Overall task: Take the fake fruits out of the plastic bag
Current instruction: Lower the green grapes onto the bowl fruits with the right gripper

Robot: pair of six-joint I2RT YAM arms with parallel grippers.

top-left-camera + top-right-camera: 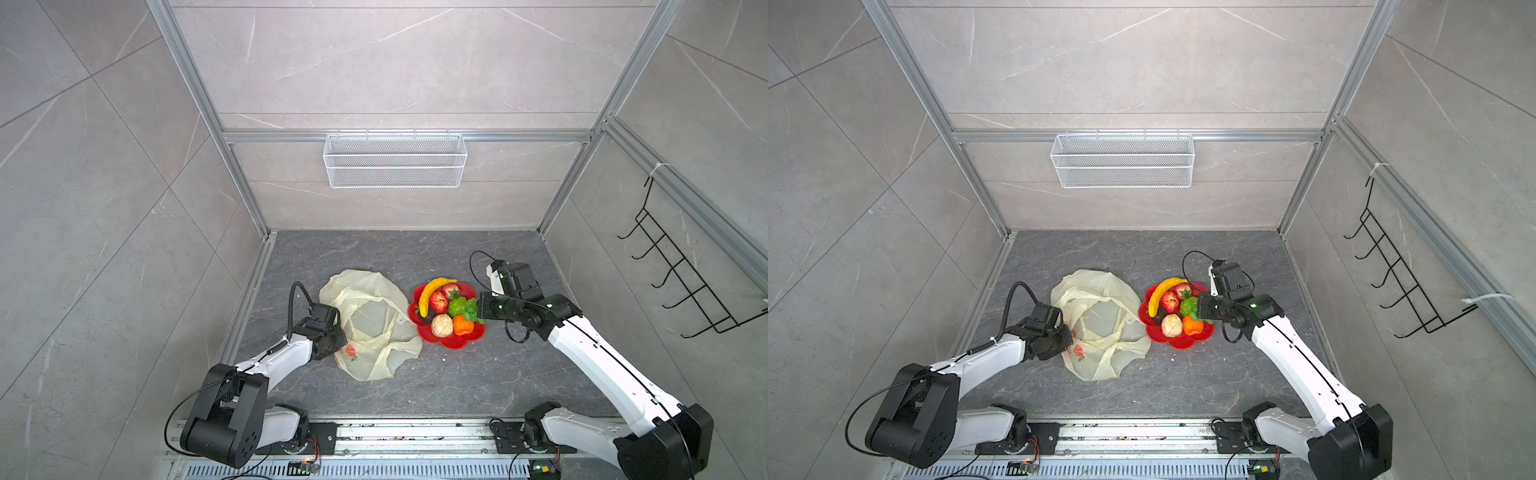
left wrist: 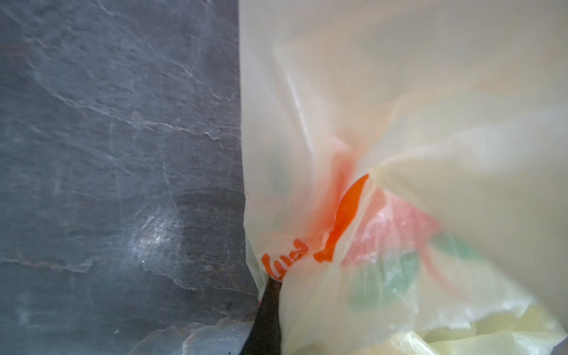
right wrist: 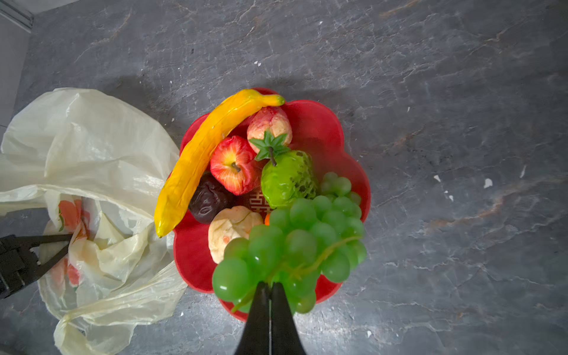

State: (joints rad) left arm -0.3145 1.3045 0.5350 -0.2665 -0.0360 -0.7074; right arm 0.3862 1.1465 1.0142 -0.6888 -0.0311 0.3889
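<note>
On the grey slab (image 1: 457, 386), the left gripper (image 3: 66, 241) pinches the bag (image 1: 374, 316) (seemingly empty). The right gripper (image 3: 270, 287), clamped on the grapes (image 3: 295, 246), hangs over the plate (image 1: 457, 341) to the bag's right. Next, likely: release there.

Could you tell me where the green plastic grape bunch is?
The grape bunch is in the right gripper at the red flower-shaped plate's right edge in a top view.

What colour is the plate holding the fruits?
Red, with a scalloped, flower-shaped rim. The plate shows best in the right wrist view.
</note>
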